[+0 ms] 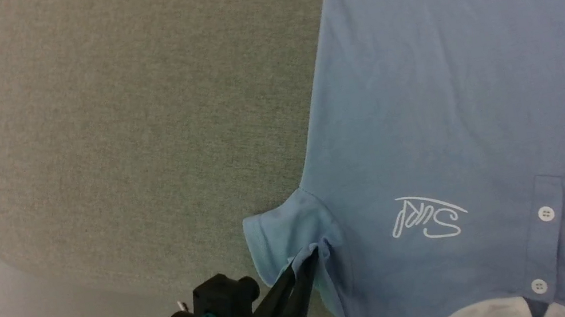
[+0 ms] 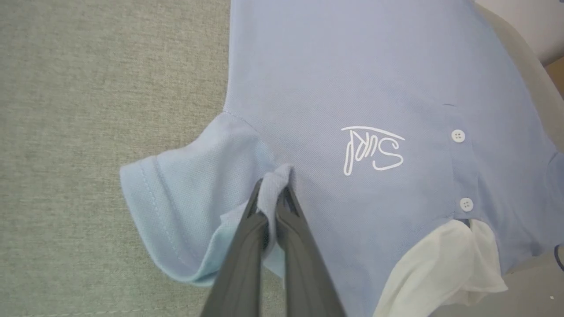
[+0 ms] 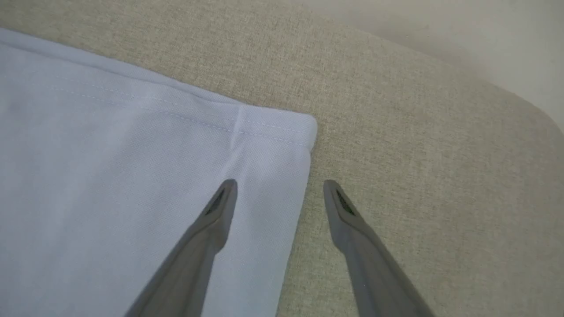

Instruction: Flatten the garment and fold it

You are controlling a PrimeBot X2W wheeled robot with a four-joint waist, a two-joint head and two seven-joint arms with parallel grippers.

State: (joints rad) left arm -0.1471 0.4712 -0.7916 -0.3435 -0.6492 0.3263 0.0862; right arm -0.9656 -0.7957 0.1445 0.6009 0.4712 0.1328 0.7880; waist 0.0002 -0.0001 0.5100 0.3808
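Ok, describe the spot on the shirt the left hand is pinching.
Find the blue shirt spread on the grey padded surface, then its white script logo. Left of the logo in the left wrist view, beside the short sleeve, the left hand grips the one pinched-up ridge of cloth.

The shirt is matt, fine-pitted knit cloth; its buttons look like smooth plastic. The cushion under it is coarse woven cloth. The right gripper has smooth, matt fingers.

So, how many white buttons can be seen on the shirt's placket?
2. The first button sits near the placket's closed end; the second button sits beside the white collar. Another may be hidden under it.
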